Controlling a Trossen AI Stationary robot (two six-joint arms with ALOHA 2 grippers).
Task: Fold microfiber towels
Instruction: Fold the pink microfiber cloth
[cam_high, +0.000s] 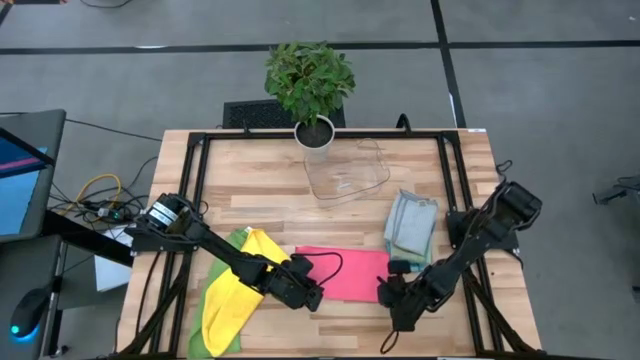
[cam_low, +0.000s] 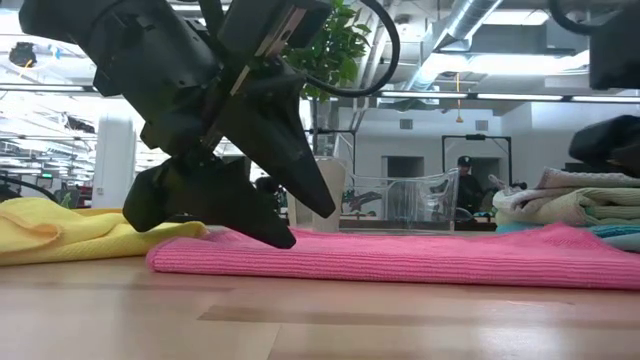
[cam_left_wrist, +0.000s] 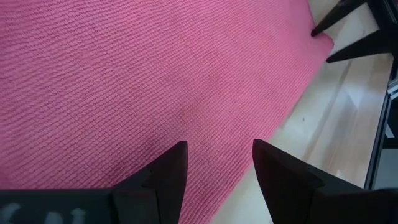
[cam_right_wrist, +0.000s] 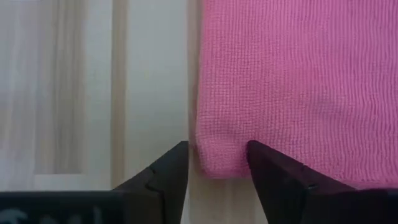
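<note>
Two grippers, L (cam_left_wrist: 216, 163) & R (cam_right_wrist: 216, 163), parted over flat ribbed pink towel (cam_high: 350, 272); nothing held.

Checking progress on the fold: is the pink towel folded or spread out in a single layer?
Folded, it seems. The pink towel lies as a narrow flat rectangle, and the low view shows a thick, rounded, doubled-looking edge.

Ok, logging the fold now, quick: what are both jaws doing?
Left gripper: jaws open over the pink towel, holding nothing.
Right gripper: jaws open at the pink towel's corner, nothing held.
</note>
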